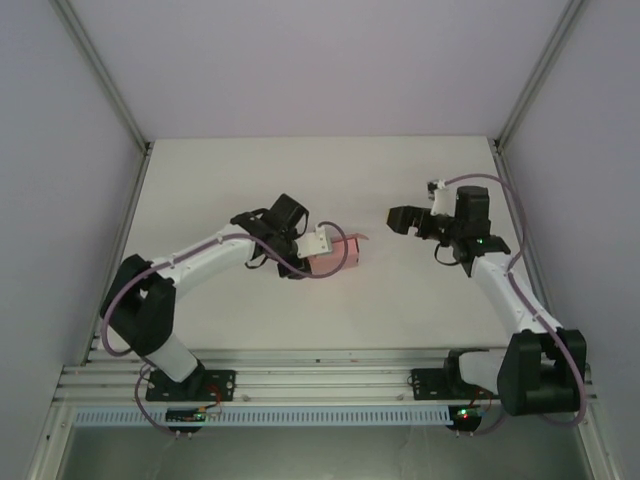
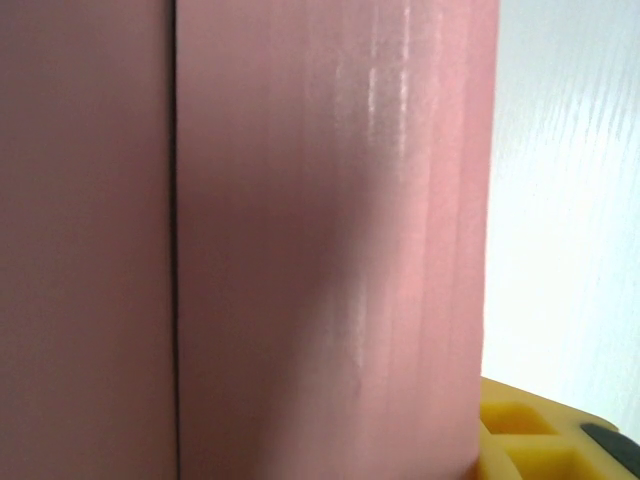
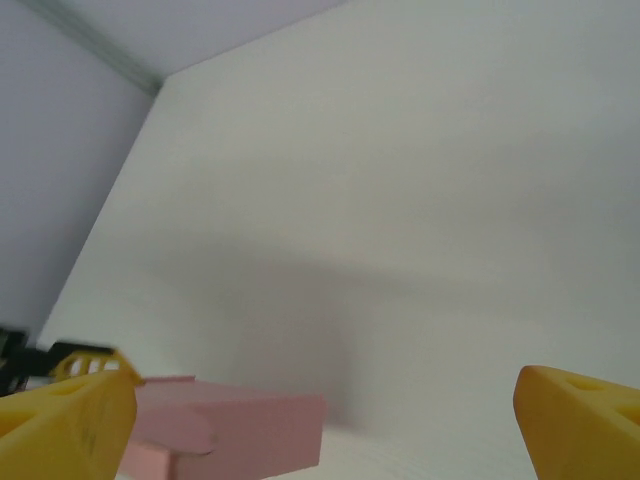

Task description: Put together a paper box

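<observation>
Jaws of left gripper (image 1: 321, 242) clamped paper box (image 1: 340, 256), cropped in both wrist views; right gripper (image 3: 325, 395) jaws gaped wide.

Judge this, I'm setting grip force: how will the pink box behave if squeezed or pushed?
Probably light: the paper box looks like thin card. Squeezed hard it likely dents, as its seam and raised flap suggest hollow folded walls. Pushed, it would probably slide on the smooth table.
</observation>
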You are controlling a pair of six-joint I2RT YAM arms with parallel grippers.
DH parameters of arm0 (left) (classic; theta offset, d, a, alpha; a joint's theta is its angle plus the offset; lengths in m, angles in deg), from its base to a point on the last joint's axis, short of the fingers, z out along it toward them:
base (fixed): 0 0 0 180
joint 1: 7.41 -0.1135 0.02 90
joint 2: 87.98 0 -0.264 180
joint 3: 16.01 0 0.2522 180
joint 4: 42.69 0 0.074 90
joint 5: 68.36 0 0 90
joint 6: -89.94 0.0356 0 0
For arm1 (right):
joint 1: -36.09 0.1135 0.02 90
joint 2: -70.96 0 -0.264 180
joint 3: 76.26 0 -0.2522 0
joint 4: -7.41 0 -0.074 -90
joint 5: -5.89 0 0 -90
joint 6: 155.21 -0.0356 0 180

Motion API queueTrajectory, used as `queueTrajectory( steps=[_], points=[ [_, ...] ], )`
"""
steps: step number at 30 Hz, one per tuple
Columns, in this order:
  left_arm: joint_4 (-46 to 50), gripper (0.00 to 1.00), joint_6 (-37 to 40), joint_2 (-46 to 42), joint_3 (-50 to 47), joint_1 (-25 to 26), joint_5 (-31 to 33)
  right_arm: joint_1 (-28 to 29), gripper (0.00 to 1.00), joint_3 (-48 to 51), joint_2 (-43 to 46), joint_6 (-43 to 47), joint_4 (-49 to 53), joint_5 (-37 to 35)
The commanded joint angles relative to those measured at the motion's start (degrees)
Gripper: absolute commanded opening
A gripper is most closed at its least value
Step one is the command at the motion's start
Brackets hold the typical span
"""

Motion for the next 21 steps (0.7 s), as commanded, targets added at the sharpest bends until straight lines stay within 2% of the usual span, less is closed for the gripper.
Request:
queueTrajectory(
  steps=[1,3,9,13,17,21],
  points=[
    [7.08,0.39,1.85,2.42,3.29,-0.06,-0.62,3.01,0.98,-0.7,0.9,14.48,-0.04,6.81],
    [7.63,0.39,1.85,3.42,4.01,-0.11,-0.68,5.29,0.94,-1.97,-0.42,17.77,3.34,6.52],
    [6.46,0.4,1.97,5.28,4.07,-0.15,-1.04,11.96,0.8,-7.57,-7.39,24.72,12.07,-0.3],
    [6.13,0.4,1.78,6.04,3.96,-0.28,-1.12,14.69,0.71,-11.26,-12.46,26.91,15.3,-0.53],
    [5.78,0.4,1.7,6.3,3.99,-0.4,-1.32,16.39,0.55,-14.54,-16.37,29.38,19.75,-2.4],
    [5.53,0.4,1.72,5.88,3.63,-0.5,-1.38,16.75,0.53,-15.37,-17.73,30.83,23.51,-3.47]
  ],
)
